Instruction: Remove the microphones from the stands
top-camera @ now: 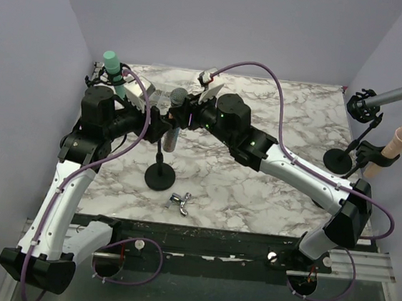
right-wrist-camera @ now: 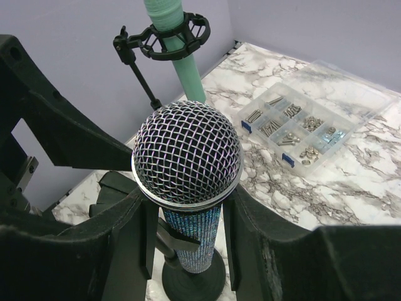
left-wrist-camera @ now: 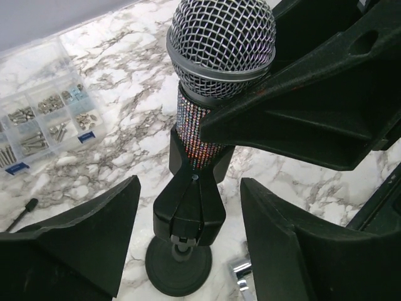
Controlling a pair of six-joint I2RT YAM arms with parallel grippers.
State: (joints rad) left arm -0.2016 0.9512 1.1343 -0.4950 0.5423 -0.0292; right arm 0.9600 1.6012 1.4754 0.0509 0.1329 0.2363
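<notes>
The microphone (top-camera: 177, 98) has a silver mesh head and a glittery body. It stands upright in the clip of a black stand (top-camera: 161, 177) on a round base, mid-table. My right gripper (top-camera: 184, 117) is shut on the microphone (right-wrist-camera: 187, 157) just under the head, with a finger against each side of the body (right-wrist-camera: 188, 207). My left gripper (top-camera: 162, 126) is open. Its fingers (left-wrist-camera: 94, 232) straddle the stand's clip (left-wrist-camera: 188, 207) with a gap on each side, below the microphone (left-wrist-camera: 222, 44).
A green microphone (top-camera: 113, 66) on a stand is at the back left, close to my left arm. A grey microphone (top-camera: 401, 92) and a beige one (top-camera: 399, 143) stand at the right. A clear parts box (right-wrist-camera: 307, 119) lies behind. A chrome piece (top-camera: 180, 202) lies beside the stand base.
</notes>
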